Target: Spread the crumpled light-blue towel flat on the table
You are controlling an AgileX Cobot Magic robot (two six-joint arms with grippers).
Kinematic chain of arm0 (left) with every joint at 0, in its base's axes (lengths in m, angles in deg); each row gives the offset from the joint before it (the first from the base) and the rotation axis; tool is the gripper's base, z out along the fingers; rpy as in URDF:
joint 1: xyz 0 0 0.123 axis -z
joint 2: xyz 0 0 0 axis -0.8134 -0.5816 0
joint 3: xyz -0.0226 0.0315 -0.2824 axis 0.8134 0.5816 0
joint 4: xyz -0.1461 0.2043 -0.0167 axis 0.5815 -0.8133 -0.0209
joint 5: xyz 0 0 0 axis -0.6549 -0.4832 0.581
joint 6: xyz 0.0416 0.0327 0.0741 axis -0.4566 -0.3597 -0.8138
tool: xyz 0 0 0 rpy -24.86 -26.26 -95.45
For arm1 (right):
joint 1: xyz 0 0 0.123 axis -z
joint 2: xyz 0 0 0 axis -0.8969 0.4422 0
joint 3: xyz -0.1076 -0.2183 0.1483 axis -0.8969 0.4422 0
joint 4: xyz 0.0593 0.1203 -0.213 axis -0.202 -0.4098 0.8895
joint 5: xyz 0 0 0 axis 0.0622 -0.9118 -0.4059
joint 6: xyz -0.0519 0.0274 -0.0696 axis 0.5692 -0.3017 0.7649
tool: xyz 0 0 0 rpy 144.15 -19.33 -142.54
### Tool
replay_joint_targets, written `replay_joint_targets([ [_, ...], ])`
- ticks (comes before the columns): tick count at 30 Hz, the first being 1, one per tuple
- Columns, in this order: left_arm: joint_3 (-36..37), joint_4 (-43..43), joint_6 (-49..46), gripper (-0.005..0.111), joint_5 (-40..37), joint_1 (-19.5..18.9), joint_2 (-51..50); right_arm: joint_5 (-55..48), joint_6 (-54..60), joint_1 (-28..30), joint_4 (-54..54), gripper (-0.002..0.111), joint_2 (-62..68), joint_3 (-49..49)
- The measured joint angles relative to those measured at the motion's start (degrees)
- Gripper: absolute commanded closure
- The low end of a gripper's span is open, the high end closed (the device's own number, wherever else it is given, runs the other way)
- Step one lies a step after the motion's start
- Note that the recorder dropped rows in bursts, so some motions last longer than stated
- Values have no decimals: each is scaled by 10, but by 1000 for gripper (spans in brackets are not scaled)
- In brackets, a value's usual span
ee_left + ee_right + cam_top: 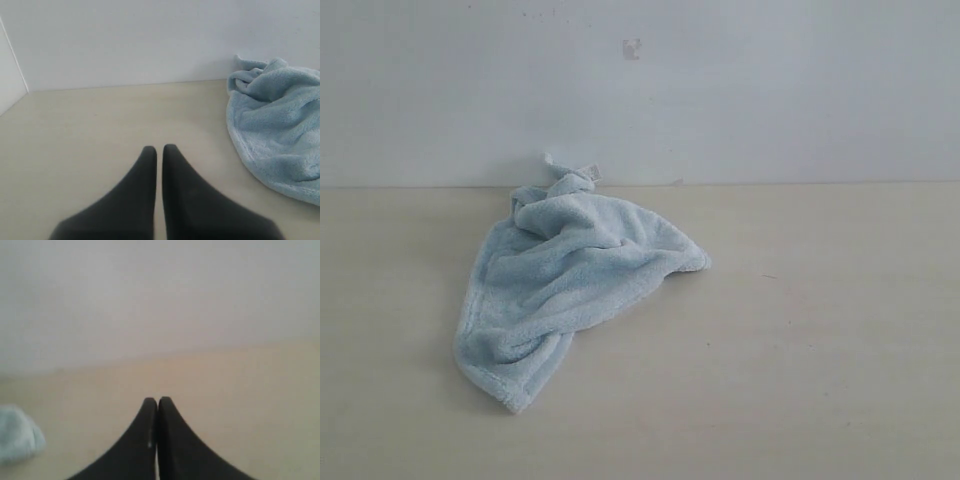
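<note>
Left gripper (159, 148): dark fingers, jaws pressed together, nothing held, over bare table (800, 380). Right gripper (158, 400): jaws closed, empty.

Towel (570, 275): crumpled heap lying on the table, toward 9 o'clock of centre in the exterior view, clear of both grippers. White label (588, 172) at the heap's 12 o'clock.

Handling, judged: light, soft, limp, so it will sag and drag. Best holds are the hemmed corners at 3 and 7 o'clock.
</note>
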Motion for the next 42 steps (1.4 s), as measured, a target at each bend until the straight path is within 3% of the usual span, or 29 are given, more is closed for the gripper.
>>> replay_joint_targets([
  [4,0,0,0,103,1,0,0,-162,12,-102,31,108,167,-63],
  [10,0,0,0,103,1,0,0,-451,311,-335,-107,108,303,-256],
  [13,0,0,0,103,1,0,0,-495,395,-414,-173,108,343,-300],
  [16,0,15,6,103,9,0,0,-500,430,-455,-213,108,373,-310],
  [21,0,274,159,103,48,0,0,-512,485,-466,-291,108,422,-314],
  [24,0,343,186,103,53,0,0,-533,510,-466,-320,108,431,-326],
  [28,0,321,187,103,60,0,0,-563,514,-466,-347,108,423,-357],
  [30,1,295,187,103,109,0,0,-572,514,-466,-348,108,415,-364],
  [33,4,298,200,103,311,0,0,-573,502,-454,-314,108,401,-367],
  [36,-22,352,268,103,476,0,-10,-552,434,-420,-253,108,400,-368],
  [38,-63,360,311,103,487,0,-39,-532,382,-390,-225,108,400,-368],
  [40,-114,307,337,103,456,0,-88,-518,343,-365,-216,108,400,-368],
  [42,-175,155,348,103,422,0,-157,-518,315,-345,-212,108,400,-368],
])
